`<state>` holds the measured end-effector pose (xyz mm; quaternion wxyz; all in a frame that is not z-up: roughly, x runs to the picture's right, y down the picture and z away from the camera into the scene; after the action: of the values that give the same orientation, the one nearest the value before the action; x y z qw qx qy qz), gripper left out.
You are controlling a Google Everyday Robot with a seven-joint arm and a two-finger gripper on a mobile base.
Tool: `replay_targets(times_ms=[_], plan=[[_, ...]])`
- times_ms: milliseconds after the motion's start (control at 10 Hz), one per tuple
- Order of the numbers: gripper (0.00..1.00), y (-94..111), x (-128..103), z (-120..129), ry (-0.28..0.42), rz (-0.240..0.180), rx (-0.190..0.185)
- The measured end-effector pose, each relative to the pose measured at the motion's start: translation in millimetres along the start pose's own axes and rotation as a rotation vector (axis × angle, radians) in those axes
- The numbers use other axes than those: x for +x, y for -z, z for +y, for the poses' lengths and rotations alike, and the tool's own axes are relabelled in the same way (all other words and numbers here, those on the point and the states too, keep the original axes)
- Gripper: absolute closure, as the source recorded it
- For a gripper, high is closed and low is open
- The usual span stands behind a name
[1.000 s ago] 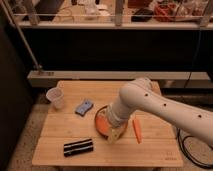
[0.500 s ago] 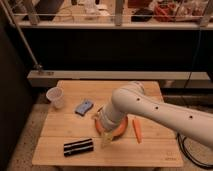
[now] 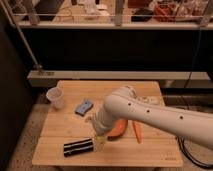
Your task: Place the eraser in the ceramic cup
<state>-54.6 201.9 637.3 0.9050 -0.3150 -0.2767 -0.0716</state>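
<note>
The eraser [image 3: 78, 147], a black bar with thin white stripes, lies flat near the front left of the wooden table [image 3: 55, 150]. The ceramic cup [image 3: 55, 97], small and whitish, stands upright at the table's left edge. My white arm reaches in from the right, and my gripper [image 3: 99, 137] hangs just right of and slightly above the eraser's right end. It is open, with nothing between its fingers. The cup is well to the left of and behind the gripper.
A light-blue block [image 3: 84, 106] lies between the cup and my arm. An orange bowl [image 3: 119, 129] sits mid-table, half hidden by the arm, with a thin orange stick [image 3: 137, 131] to its right. Behind the table runs a low ledge and a dark wall.
My arm has swung left and down across the orange bowl, bringing the gripper from over the bowl to the eraser's right end. The eraser, cup and blue block have not moved.
</note>
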Motion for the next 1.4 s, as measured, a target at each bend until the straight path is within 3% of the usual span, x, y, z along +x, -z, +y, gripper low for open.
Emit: replay_targets(times_ms=[400, 700, 1400], plan=[[0.20, -31, -21, -5, 0.008, -0.008, -0.022], [0.20, -40, -22, -5, 0.011, -0.004, -0.032], [0.20, -93, -37, -8, 0.020, 0.003, -0.061]])
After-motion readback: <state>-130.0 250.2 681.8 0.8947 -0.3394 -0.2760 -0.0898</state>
